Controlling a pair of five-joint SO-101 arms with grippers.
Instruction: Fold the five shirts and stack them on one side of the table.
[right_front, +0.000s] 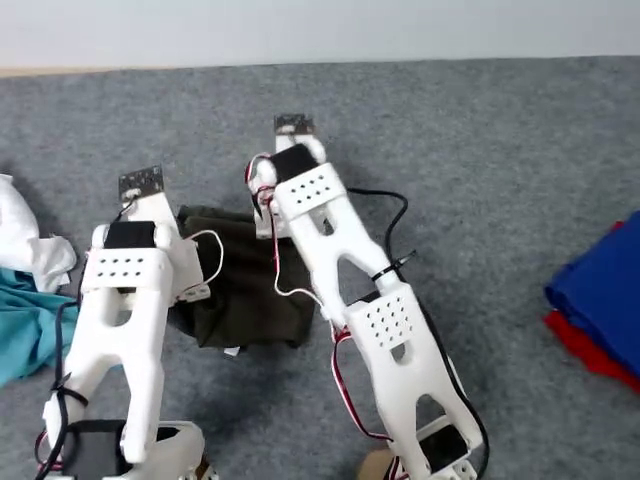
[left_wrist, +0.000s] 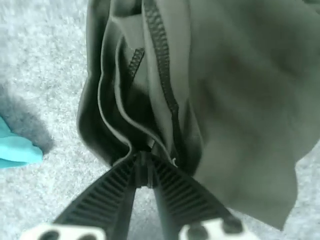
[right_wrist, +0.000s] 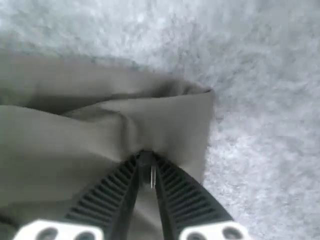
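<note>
Grey table (right_front: 480, 150); shirt (left_wrist: 235, 100) in left gripper (left_wrist: 144, 164)

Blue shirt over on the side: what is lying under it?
A red shirt peeks out beneath the blue shirt; the blue one covers most of it, so anything else underneath cannot be seen.
</note>
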